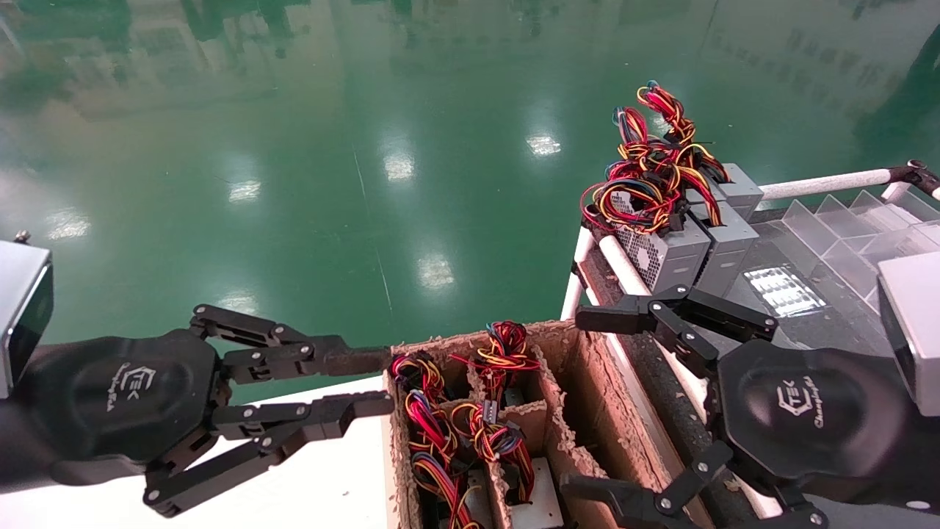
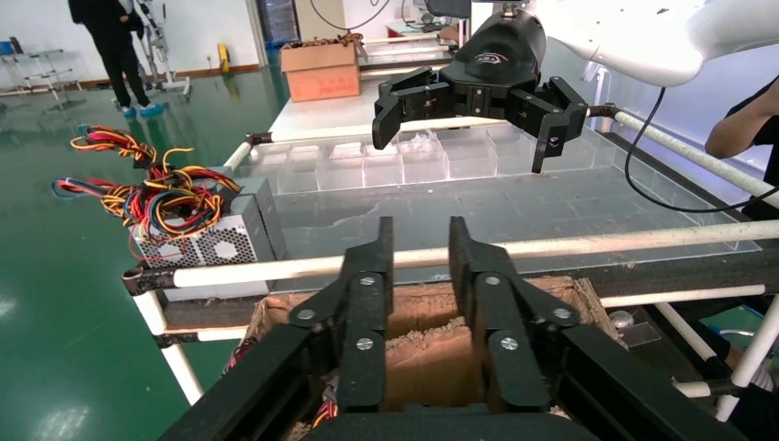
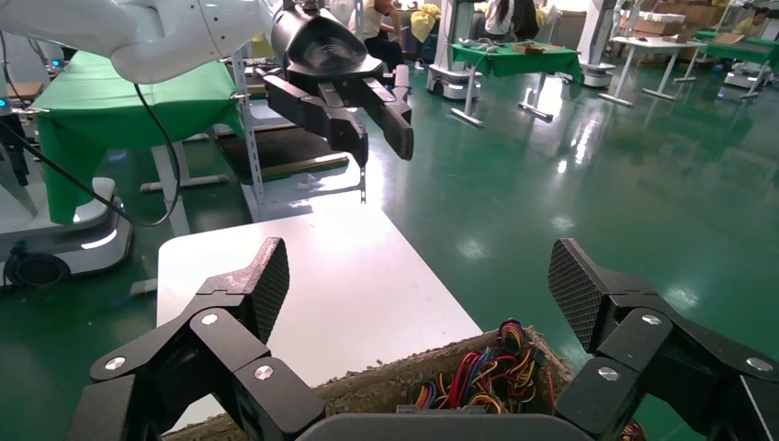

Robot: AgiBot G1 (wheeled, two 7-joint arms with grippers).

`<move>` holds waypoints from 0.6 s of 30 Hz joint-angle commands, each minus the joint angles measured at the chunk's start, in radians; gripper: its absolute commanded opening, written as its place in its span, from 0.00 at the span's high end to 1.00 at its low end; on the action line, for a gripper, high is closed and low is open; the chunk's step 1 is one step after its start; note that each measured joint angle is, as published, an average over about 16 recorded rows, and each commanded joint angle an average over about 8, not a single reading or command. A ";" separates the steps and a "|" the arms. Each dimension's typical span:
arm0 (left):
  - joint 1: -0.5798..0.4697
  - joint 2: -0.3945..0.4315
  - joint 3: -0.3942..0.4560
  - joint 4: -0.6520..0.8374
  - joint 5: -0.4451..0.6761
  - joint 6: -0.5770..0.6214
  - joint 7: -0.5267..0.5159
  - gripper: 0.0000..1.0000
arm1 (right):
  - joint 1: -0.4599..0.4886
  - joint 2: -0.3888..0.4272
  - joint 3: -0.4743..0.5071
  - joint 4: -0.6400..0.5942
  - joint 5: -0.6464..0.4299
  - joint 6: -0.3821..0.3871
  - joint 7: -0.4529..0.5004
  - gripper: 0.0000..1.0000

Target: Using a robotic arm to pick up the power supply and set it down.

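Several power supplies stand on end in a divided cardboard box (image 1: pixel 580 397), their red, orange and yellow wire bundles (image 1: pixel 485 419) pointing up. More grey power supplies (image 1: pixel 664 253) lie on the rack at the right, also seen in the left wrist view (image 2: pixel 216 243). My right gripper (image 1: pixel 587 404) hangs wide open over the box's right compartment, with nothing between its fingers (image 3: pixel 418 294). My left gripper (image 1: pixel 385 382) points at the box's left rim. It is narrowly open and holds nothing (image 2: pixel 421 248).
The box rests partly on a white table (image 1: pixel 316 470). The rack has white pipe rails (image 1: pixel 822 182) and clear plastic dividers (image 1: pixel 844 220). Shiny green floor lies beyond. Each wrist view shows the other gripper farther off (image 2: pixel 468 101) (image 3: pixel 367 129).
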 commanded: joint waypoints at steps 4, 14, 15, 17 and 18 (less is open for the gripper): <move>0.000 0.000 0.000 0.000 0.000 0.000 0.000 1.00 | 0.000 0.000 0.000 0.000 0.000 0.000 0.000 0.00; 0.000 0.000 0.000 0.000 0.000 0.000 0.000 1.00 | 0.000 0.000 0.000 0.000 0.000 0.000 0.000 0.00; 0.000 0.000 0.000 0.000 0.000 0.000 0.000 0.96 | 0.000 0.000 0.000 0.000 0.000 0.000 0.000 0.00; 0.000 0.000 0.000 0.000 0.000 0.000 0.000 0.71 | 0.000 0.000 0.000 0.000 0.000 0.000 0.000 0.00; 0.000 0.000 0.000 0.000 0.000 0.000 0.000 0.58 | 0.000 0.000 0.000 0.000 0.000 0.000 0.000 0.00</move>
